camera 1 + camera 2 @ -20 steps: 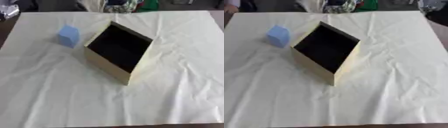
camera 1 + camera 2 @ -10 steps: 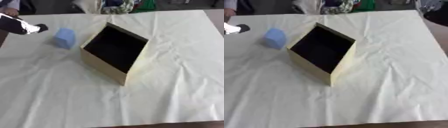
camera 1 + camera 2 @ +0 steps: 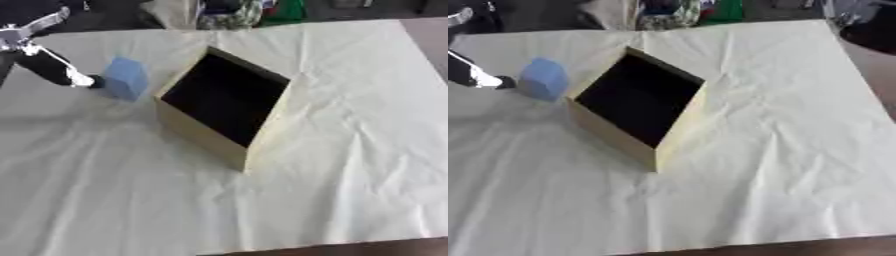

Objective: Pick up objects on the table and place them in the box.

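Pale cream cloth (image 3: 350,150), creased and rumpled, covers the whole table, with a strip of darker table edge (image 3: 367,247) showing along the near side and at the far right corner.

On that cloth, toward the far left, stands a small light-blue block (image 3: 126,78) with soft-looking edges — upright on the cloth, outside the box. Just to its right, close but with a narrow gap of cloth between them, sits a tan cardboard box (image 3: 229,107), open at the top, its inside dark and nothing visible within it. It is turned at an angle to the table edges, so one corner points toward the near side.

From the left edge comes the robot's left hand (image 3: 52,62), black with silver at the joints. One dark finger with a pale patch behind its tip (image 3: 80,80) is stretched out toward the block's left face; the tip lies right at that face, and whether it truly touches cannot be told. No fingers curl round the block — the hand reads as extended, not closed on anything (the rest of it is partly cut off by the picture's edge).

Beyond the far edge of the table lies a heap of mixed things (image 3: 229,11) in green, grey and dark tones, too unclear to name.
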